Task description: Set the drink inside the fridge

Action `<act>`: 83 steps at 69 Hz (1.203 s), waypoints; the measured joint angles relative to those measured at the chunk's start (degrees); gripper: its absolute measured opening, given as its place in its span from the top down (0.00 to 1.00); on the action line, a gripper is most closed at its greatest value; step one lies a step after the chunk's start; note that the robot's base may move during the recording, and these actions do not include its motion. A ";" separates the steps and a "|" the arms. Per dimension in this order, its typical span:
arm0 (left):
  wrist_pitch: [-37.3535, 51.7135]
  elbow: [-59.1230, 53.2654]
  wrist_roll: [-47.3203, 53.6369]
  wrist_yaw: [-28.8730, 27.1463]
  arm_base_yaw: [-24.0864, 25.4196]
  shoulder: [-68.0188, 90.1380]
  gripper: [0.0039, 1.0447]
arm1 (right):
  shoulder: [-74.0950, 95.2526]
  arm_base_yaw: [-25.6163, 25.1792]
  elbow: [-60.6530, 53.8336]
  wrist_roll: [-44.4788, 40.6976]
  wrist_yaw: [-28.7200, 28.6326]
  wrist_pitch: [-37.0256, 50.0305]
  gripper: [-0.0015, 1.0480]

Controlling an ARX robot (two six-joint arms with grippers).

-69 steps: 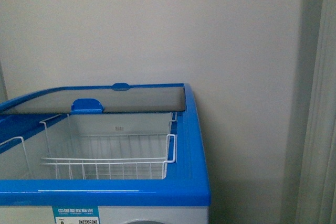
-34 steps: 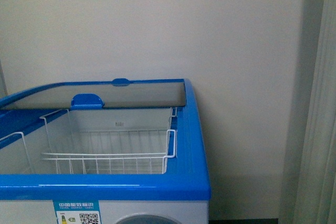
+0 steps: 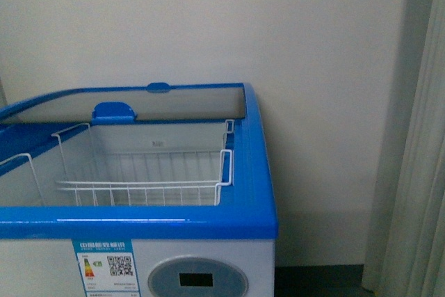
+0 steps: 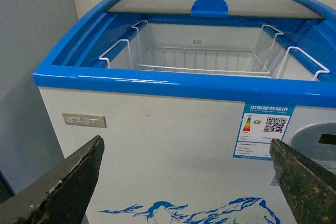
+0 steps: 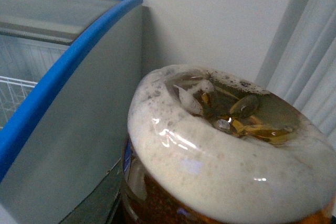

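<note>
The fridge (image 3: 139, 222) is a white chest freezer with a blue top rim and a round grey display (image 3: 197, 279). Its glass lid (image 3: 174, 102) is slid to the back, baring a white wire basket (image 3: 139, 186). Neither arm shows in the front view. My left gripper (image 4: 186, 145) hangs open in front of the fridge's white front (image 4: 157, 145), below the rim, its dark fingers (image 4: 68, 182) wide apart. The drink (image 5: 231, 145) fills the right wrist view bottom-first, with frothy amber liquid. My right gripper is shut on it, one dark finger showing at its left, beside the fridge's grey-lit side (image 5: 79, 145).
A plain wall stands behind the fridge. A pale curtain (image 3: 417, 172) hangs to its right, with a strip of dark floor (image 3: 320, 276) between them. A grey surface (image 4: 31, 51) rises along the fridge's other side in the left wrist view.
The fridge sits higher in the front view now. Its energy label and round display have come into view below the rim.
</note>
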 joint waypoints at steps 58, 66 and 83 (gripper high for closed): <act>0.00 0.00 0.00 0.00 0.00 0.00 0.08 | 40.70 18.53 55.06 -15.89 2.32 -11.82 0.57; 0.00 0.00 0.00 0.00 0.00 0.00 0.08 | 45.05 21.73 61.68 -17.35 1.14 -13.05 0.57; 0.00 0.00 0.00 0.00 0.00 0.00 0.08 | 55.47 28.48 76.87 -21.00 -1.84 -16.70 0.57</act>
